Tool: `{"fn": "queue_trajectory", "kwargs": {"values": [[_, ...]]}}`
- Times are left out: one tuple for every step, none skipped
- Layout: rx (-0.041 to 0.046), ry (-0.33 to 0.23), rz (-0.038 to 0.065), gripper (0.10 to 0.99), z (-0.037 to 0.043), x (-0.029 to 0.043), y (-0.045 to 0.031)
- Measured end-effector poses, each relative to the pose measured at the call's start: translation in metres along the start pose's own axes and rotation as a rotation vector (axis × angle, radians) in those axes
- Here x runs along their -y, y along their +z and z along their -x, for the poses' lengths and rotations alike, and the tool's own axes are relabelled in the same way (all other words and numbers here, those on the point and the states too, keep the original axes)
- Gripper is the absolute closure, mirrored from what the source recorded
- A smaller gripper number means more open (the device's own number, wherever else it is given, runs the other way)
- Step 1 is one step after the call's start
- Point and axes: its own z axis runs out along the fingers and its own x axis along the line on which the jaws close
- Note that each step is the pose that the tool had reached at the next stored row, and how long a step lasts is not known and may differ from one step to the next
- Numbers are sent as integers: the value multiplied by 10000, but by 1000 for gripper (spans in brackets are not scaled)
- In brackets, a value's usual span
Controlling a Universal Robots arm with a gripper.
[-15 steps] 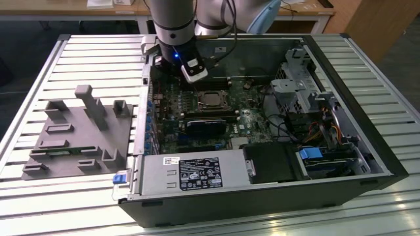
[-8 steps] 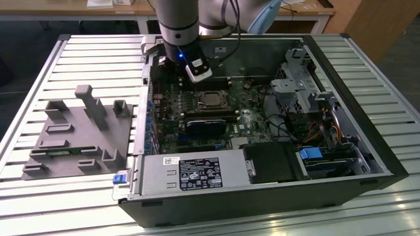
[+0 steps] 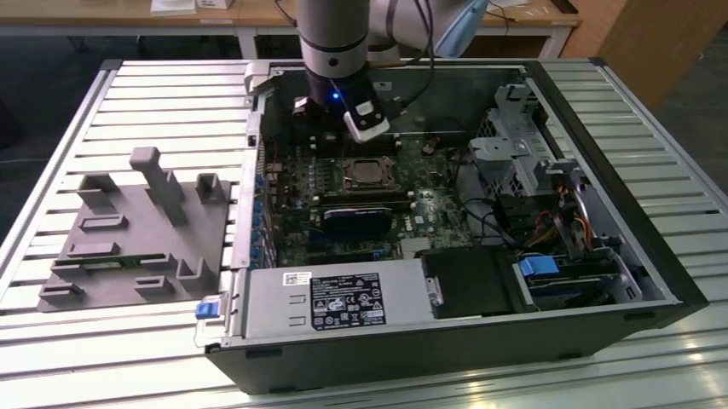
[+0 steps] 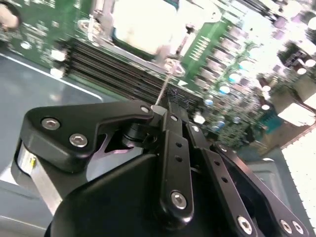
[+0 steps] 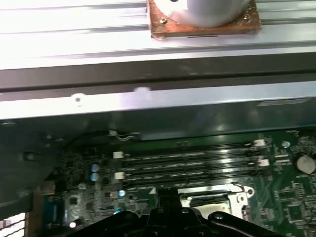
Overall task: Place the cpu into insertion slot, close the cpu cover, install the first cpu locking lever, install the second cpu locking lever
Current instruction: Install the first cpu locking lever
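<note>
**Now at the socket, fingers pinched on a thin lever**

In the exterior view I go from its left side. On the slatted table (image 3: 68, 128) there is a grey fixture tray (image 3: 148, 234) with moulded posts and recesses. In one recess lies something narrow and greenish (image 3: 114, 262); I cannot tell what it is.

Just beside the tray is the open computer case (image 3: 455, 358), lying on its side. Inside it, at the near edge, sits the silver-grey power supply (image 3: 273, 302). Behind that is the green motherboard (image 3: 438, 213). Near the middle of the board is the insertion slot (image 3: 339, 174), and the cpu (image 3: 367, 173) sits in it with its pale face up. A black block (image 3: 356, 223) is just in front of the slot.

In the first wrist view a silver frame, the cpu cover (image 5: 240, 198), lies around the socket beside the memory slots (image 5: 187, 165). I cannot tell if it is pressed fully flat.

The arm (image 3: 336, 51) comes down into the case just behind the slot. In the second wrist view the gripper (image 4: 164, 111) has its black fingers brought together. A thin metal locking lever (image 4: 166, 86) rises from between the tips to a hooked end near the socket, so it appears pinched.

At the exterior view's right, the case holds a metal drive cage (image 3: 512, 149) and a bundle of cables (image 3: 557, 230).
</note>
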Motion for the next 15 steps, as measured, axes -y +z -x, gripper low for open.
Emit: {"fn": "queue_trajectory", "kwargs": {"values": [[0, 0, 1, 980, 38, -4, 3], [1, 0, 2, 980, 71, -7, 5], [1, 0, 3, 980, 102, -10, 7], [0, -1, 3, 980, 117, -12, 8], [-1, 0, 3, 980, 119, -11, 7], [0, 0, 4, 980, 119, -11, 8], [1, 0, 4, 980, 119, -11, 8], [1, 1, 7, 980, 119, -12, 8], [0, 1, 10, 980, 120, -12, 8], [-1, 1, 13, 980, 120, -12, 8], [8, -1, 15, 980, 120, -12, 8], [39, -10, 13, 980, 120, -12, 8], [85, -23, 12, 980, 120, -12, 9], [156, -42, 11, 980, 119, -11, 10], [259, -69, 13, 980, 116, -10, 11]]}}
